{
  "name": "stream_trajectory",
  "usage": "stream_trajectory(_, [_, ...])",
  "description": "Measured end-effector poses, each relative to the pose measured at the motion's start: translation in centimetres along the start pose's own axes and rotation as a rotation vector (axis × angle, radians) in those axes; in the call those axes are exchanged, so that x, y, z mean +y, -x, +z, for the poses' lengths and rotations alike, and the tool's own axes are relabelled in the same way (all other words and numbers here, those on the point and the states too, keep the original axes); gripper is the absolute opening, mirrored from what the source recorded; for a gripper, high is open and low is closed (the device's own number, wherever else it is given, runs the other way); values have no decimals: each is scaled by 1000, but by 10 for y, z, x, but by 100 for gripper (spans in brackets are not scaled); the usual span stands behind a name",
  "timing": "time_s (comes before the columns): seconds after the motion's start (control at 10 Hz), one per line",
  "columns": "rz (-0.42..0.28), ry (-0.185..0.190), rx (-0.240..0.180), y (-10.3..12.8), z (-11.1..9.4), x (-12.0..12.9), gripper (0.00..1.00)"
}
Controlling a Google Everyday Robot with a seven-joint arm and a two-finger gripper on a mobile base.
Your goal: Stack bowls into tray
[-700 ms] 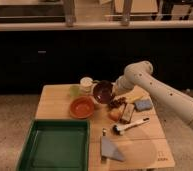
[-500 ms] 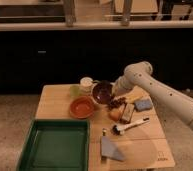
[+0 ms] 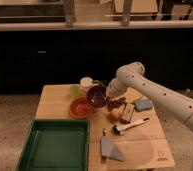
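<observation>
The dark maroon bowl is tilted and raised off the wooden table, just above and right of the orange-red bowl, which rests on the table. My gripper is at the maroon bowl's right rim and shut on it, with the white arm reaching in from the right. The large dark green tray lies empty at the front left, below the orange bowl.
A pale green cup and a cream round container stand behind the bowls. Grapes, an orange fruit, a snack bar, a blue sponge, a brush and a grey wedge lie to the right.
My gripper has carried the maroon bowl a little to the left, closer to the orange bowl. Nothing else has moved.
</observation>
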Motion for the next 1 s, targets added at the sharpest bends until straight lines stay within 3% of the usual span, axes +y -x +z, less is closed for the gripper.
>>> stream_trajectory(0.5, [-10, -30, -10, 4, 5, -30, 3])
stream_trajectory(1.0, [9, -34, -40, 8, 20, -50, 3])
